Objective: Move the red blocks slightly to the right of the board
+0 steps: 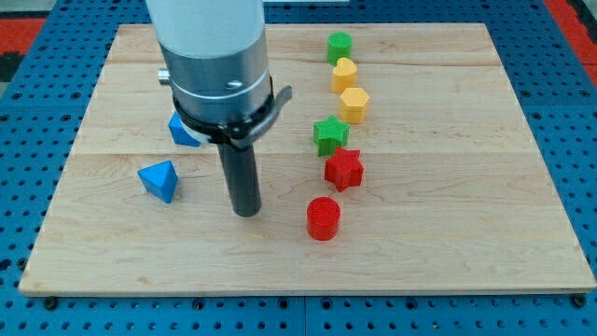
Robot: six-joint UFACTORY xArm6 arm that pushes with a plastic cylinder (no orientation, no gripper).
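A red star block (343,169) lies right of the board's centre. A red cylinder block (324,217) stands just below and left of it. My tip (246,212) rests on the board to the left of the red cylinder, with a gap between them, and lower left of the red star. The rod rises to the arm's grey and white end at the view's top.
A green star (329,134) touches the red star's top left. Above it stand a yellow hexagon (354,105), a yellow block (344,74) and a green cylinder (340,47). Two blue blocks (159,179) (182,130) lie left of the rod. The wooden board (466,233) lies on a blue surface.
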